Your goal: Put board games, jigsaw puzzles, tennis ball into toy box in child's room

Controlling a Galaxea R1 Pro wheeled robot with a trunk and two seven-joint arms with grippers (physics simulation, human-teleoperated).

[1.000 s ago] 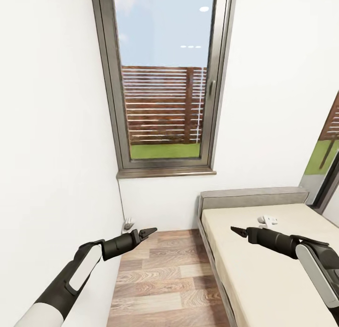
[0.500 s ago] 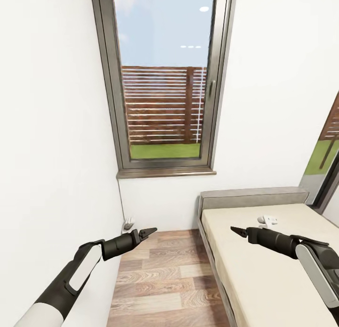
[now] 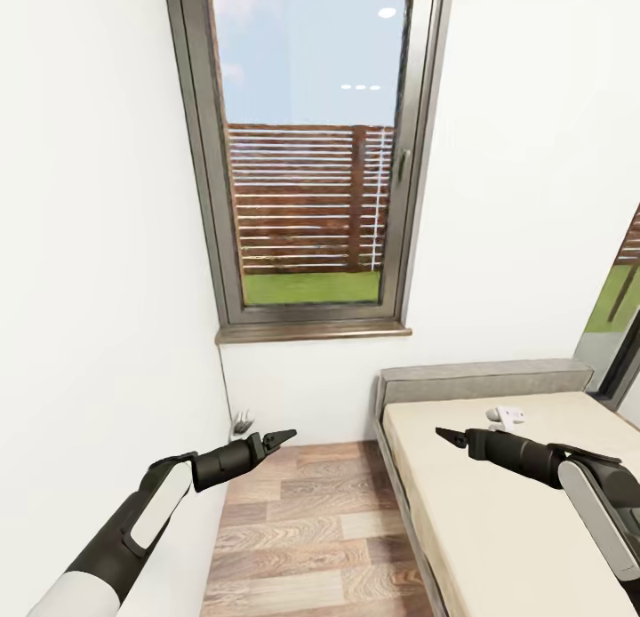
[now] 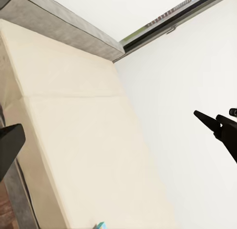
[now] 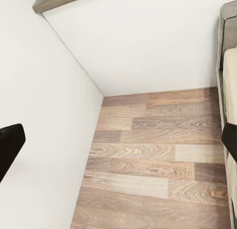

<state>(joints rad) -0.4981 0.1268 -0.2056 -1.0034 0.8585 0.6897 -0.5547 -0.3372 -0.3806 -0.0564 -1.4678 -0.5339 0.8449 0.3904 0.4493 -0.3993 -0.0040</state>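
Here the bed lies under the right gripper, its jaws wide open.

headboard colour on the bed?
Grey padded headboard, cream mattress; clearest in the head view.

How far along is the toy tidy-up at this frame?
Nothing looks done. Both grippers, left and right, hold nothing. The head view faces the window, with the bed at right; the mattress part in sight carries no board game. Toy box and table aren't in sight, so all six toys seem left.
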